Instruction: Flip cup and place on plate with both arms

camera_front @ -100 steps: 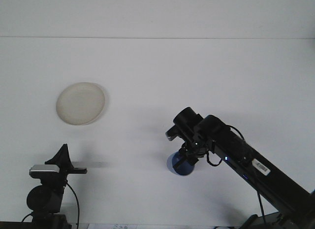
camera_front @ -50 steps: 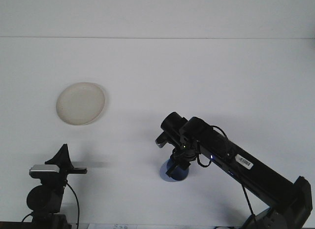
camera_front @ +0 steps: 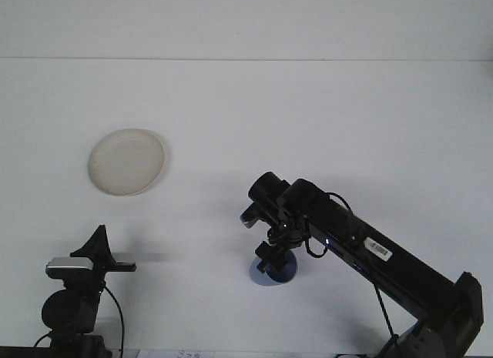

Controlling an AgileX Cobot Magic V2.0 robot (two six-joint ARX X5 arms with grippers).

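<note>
Blue cup (camera_front: 274, 272) under right tool (camera_front: 269, 258), orientation unclear.

Blue cup and cream plate on a plain white worktop

The worktop (camera_front: 323, 119) is plain white with no pattern. At far left, the plate (camera_front: 126, 161) is pale cream, slightly darker at its rim. Near the middle, the cup (camera_front: 275, 271) is blue. The right arm (camera_front: 362, 250) is black, with a white barcode label and a small blue light. The left gripper (camera_front: 96, 254) is black above a silver-grey block.
</note>
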